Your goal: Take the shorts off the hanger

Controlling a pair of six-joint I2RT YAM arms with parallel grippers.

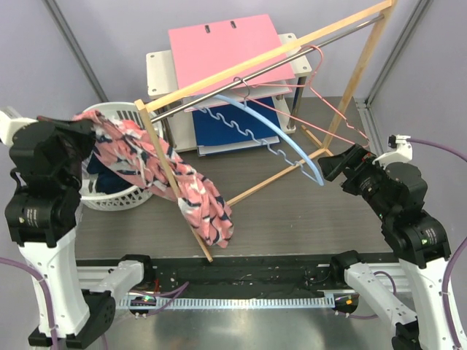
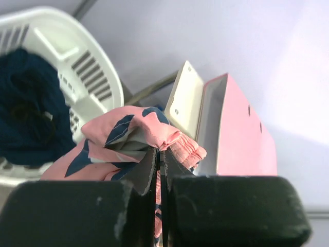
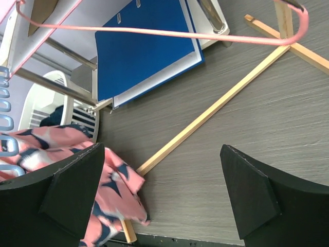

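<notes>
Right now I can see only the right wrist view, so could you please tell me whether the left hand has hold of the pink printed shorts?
Observer: Yes. The left hand is shut on the waistband of the pink shorts.
Operator: Thank you. Are they off the hanger?
Observer: Yes. The blue hanger and the pink hanger both hang bare on the rail.
Operator: And where is the navy pair, please?
Observer: The navy shorts lie in the white basket.
</notes>
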